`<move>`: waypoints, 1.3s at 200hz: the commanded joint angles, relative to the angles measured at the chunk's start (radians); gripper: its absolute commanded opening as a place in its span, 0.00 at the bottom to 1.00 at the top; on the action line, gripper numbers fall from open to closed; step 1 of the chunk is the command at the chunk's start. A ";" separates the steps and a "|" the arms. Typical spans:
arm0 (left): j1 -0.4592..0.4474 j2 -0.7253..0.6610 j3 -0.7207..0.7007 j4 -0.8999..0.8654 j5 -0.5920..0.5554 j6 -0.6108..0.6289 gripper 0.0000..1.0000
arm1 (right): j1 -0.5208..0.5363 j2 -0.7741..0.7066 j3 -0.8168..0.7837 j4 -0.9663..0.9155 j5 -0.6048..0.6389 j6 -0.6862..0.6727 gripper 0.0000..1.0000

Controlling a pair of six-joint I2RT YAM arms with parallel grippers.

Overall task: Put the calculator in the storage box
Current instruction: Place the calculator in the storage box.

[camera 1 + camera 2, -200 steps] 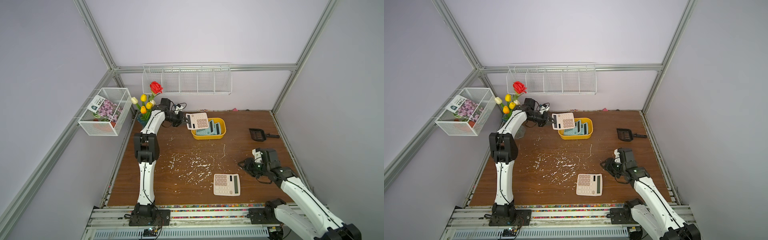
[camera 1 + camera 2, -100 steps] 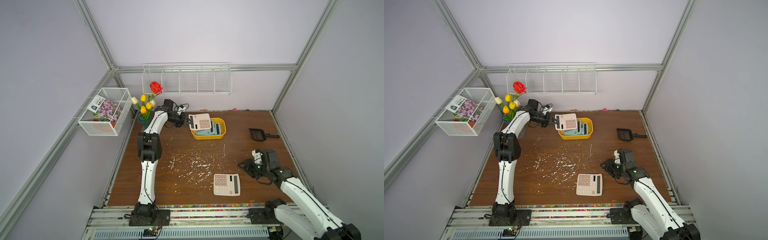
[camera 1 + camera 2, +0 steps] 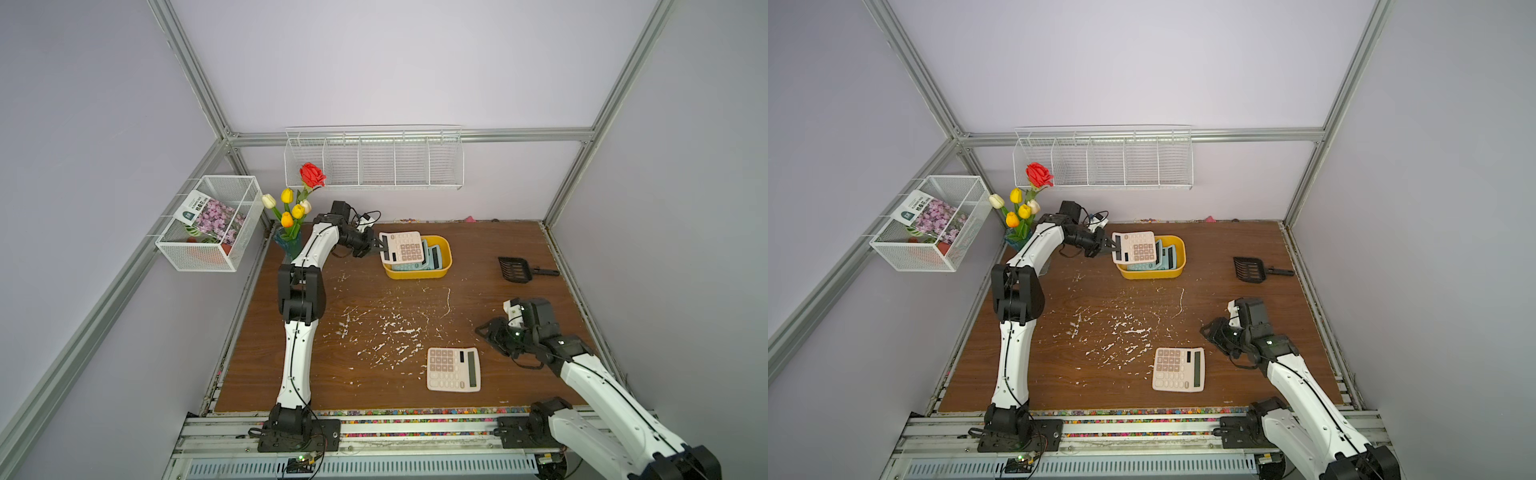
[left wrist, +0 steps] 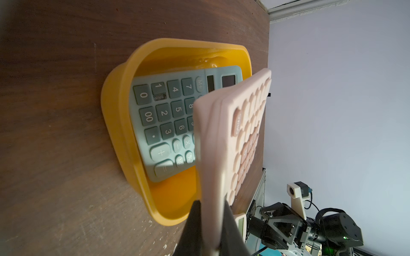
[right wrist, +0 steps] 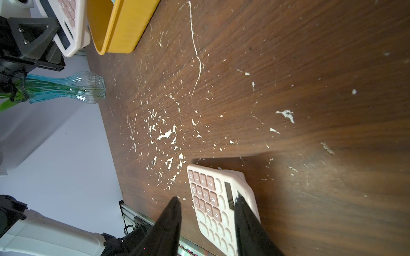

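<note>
Seen from above: a scuffed wooden table [image 3: 469,249] inside a pale-walled enclosure, with two white robot arms.

The left fingers [image 4: 192,223] are clamped on the display end of a pink calculator [image 3: 403,246] and hold it off the table, keys facing upward. The calculator juts straight out past the fingertips and overhangs the side of the yellow storage box [image 3: 417,274] nearest those fingers. In the left wrist view it appears edge-on and tilted. Whether it touches the box cannot be told. The box sits on the table just beyond and below the left fingers. A teal calculator [image 4: 164,110] lies inside it, keys up.

The right fingers [image 5: 170,221] are spread apart with nothing between them, hovering above the table. A second pink calculator [image 3: 453,369] lies flat on the table near them, keys up. In the right wrist view it lies just past their tips, partly hidden behind one finger. It is well apart from the storage box.

A blue glass vase [image 3: 291,243] of tulips and a red rose stands close behind the left fingers, at the table's edge. A black slotted scoop [image 3: 515,269] lies on the side of the box away from the left fingers. White flecks [image 3: 390,328] mark the wood between the two pairs of fingers. A white wire rack [image 3: 374,166] and a mesh basket [image 3: 212,224] hang on the walls.
</note>
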 commanded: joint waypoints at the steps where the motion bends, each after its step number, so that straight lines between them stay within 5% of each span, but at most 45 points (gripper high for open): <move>1: -0.001 0.035 0.038 -0.003 0.008 0.022 0.00 | -0.003 0.008 -0.001 0.015 -0.010 0.001 0.43; 228: -0.008 0.121 0.072 0.008 0.002 0.012 0.00 | -0.002 0.005 -0.017 0.021 -0.014 0.007 0.43; 260: -0.008 0.124 0.078 0.004 -0.008 0.013 0.06 | -0.003 0.004 -0.022 0.019 -0.014 0.007 0.43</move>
